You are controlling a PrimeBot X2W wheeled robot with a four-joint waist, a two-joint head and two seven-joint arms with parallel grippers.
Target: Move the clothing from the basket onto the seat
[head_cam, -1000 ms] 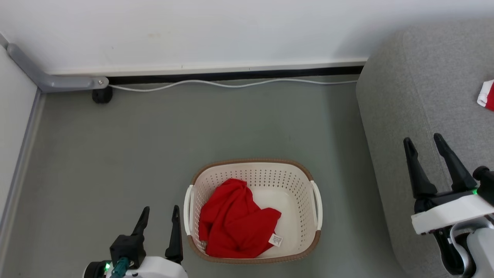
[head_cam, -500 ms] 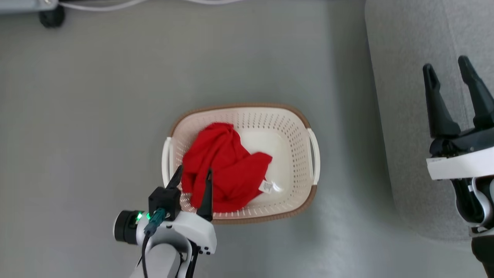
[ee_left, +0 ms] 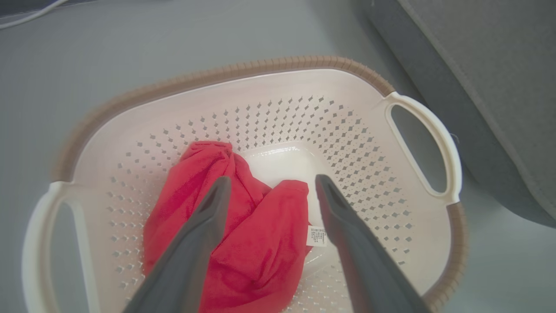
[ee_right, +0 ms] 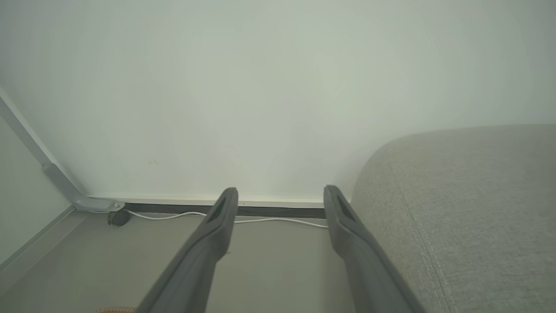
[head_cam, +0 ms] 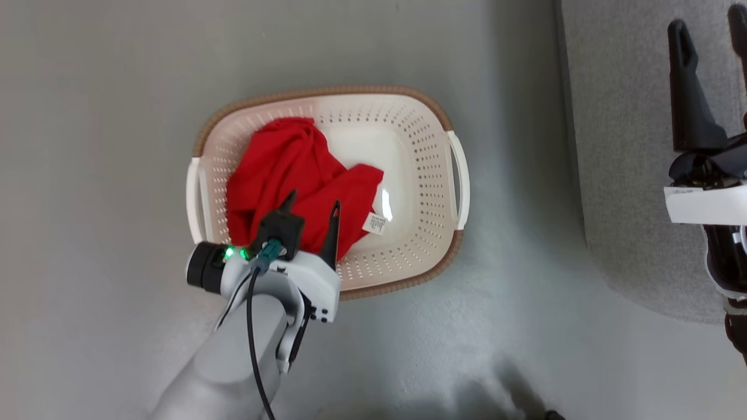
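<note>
The step in hand looks to be the reach for the red clothing [head_cam: 280,157], which lies bunched in the left half of the basket [head_cam: 373,92] on the floor [head_cam: 105,116] beside the grey seat [head_cam: 618,116]. The left gripper [head_cam: 313,199] hovers over the near part of the heap, fingers spread and holding nothing; the right gripper [ee_right: 280,190] hangs by the seat, fingers likewise parted and empty. The next move likely calls for lowering the left fingers astride a fold and closing on a thick bunch before lifting clear of the basket.
</note>
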